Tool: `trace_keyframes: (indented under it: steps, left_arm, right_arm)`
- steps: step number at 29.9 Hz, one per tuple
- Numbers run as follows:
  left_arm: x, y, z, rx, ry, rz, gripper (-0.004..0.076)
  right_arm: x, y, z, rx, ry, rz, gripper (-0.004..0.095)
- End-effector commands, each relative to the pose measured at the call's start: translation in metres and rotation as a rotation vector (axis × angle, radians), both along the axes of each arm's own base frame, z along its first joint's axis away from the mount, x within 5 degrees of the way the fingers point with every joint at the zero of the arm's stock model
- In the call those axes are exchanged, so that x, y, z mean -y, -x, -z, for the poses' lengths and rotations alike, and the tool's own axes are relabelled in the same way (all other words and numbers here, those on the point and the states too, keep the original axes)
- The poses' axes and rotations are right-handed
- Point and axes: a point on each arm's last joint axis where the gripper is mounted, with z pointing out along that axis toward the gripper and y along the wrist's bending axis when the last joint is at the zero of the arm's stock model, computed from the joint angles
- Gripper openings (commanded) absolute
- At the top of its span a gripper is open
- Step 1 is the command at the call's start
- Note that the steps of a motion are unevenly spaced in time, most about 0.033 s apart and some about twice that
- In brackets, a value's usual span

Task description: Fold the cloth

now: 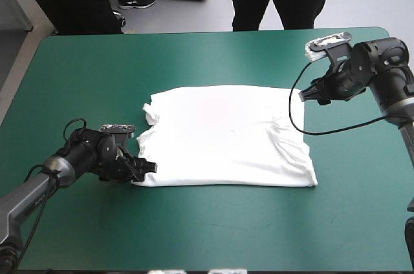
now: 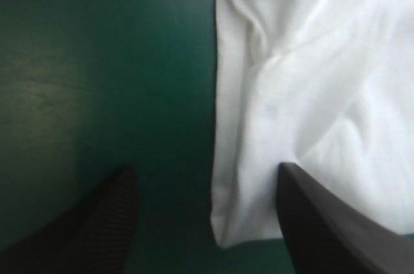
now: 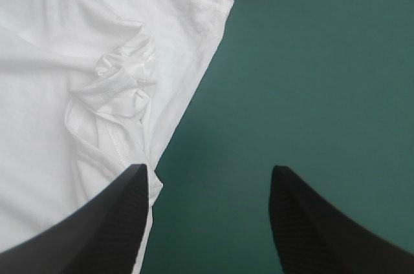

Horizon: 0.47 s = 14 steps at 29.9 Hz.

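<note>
Lowest in the high view, at the lower left of the frame, the left tool (image 1: 147, 167) lies low on the teal-green tabletop (image 1: 77, 67), released, its tips touching the near left corner of the T-shirt (image 1: 226, 135). The white T-shirt is spread flat in the middle of the frame. At the upper right, the right tool (image 1: 308, 95) hangs just beside the far right corner of the cloth, also released. In the left wrist view the black fingers (image 2: 97, 222) stand well apart: the corner of the T-shirt (image 2: 310, 80) lies between them, one finger over the cloth and the other over bare tabletop. In the right wrist view the right tool (image 3: 208, 168) is open too; a bunched sleeve (image 3: 123, 83) lies just ahead of one finger, and the edge of the T-shirt (image 3: 58, 41) runs away from that finger, while the other finger is over bare tabletop. I judge the step in hand to be the taking of two corners before a fold. To do it well, each tool should go down until one finger slides under the edge, pinch all layers together and not only the upper one, and the right tool should take the flat corner, not the crumpled sleeve. Both should then lift evenly.
</note>
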Motion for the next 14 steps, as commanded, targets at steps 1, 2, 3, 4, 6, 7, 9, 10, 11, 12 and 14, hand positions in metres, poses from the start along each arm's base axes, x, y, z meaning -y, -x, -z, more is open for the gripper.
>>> trace_keyframes:
  steps: [1, 2, 3, 4, 6, 7, 9, 10, 11, 12, 14]
  left_arm:
    - [0.004, -0.008, 0.0, 0.032, 0.022, -0.016, 0.043]
    - [0.005, -0.009, 0.003, 0.015, 0.028, -0.024, 0.043]
    - [0.005, -0.01, 0.006, 0.006, 0.027, -0.025, 0.043]
    - [0.006, -0.011, 0.008, -0.002, 0.027, -0.025, 0.043]
    - [0.01, -0.01, 0.01, -0.008, 0.025, -0.011, 0.0419]
    - [0.012, -0.009, 0.01, -0.008, 0.025, -0.004, 0.0404]
    - [0.017, -0.007, 0.009, -0.005, 0.026, 0.02, 0.0337]
    - [0.02, -0.007, 0.009, 0.0, 0.027, 0.03, 0.0305]
    - [0.023, -0.006, 0.009, 0.006, 0.028, 0.042, 0.026]
    - [0.025, -0.006, 0.009, 0.011, 0.029, 0.051, 0.0217]
    - [0.028, -0.005, 0.009, 0.017, 0.032, 0.06, 0.0134]
  right_arm:
    - [0.005, 0.008, -0.021, 0.094, 0.001, 0.007, 0.0523]
    - [0.005, 0.008, -0.021, 0.094, 0.001, 0.007, 0.0523]
    - [0.005, 0.008, -0.022, 0.096, 0.001, 0.007, 0.0523]
    - [0.005, 0.008, -0.022, 0.101, 0.0, 0.007, 0.0523]
    - [0.005, 0.008, -0.022, 0.101, 0.0, 0.007, 0.0523]
    - [0.005, 0.008, -0.022, 0.101, 0.0, 0.007, 0.0523]
    - [0.005, 0.008, -0.022, 0.101, 0.0, 0.007, 0.0523]
    - [0.005, 0.008, -0.022, 0.101, 0.0, 0.007, 0.0523]
    - [0.005, 0.008, -0.022, 0.101, 0.0, 0.007, 0.0523]
    - [0.005, 0.008, -0.022, 0.101, 0.0, 0.007, 0.0523]
    - [0.004, 0.008, -0.022, 0.098, -0.002, 0.006, 0.0523]
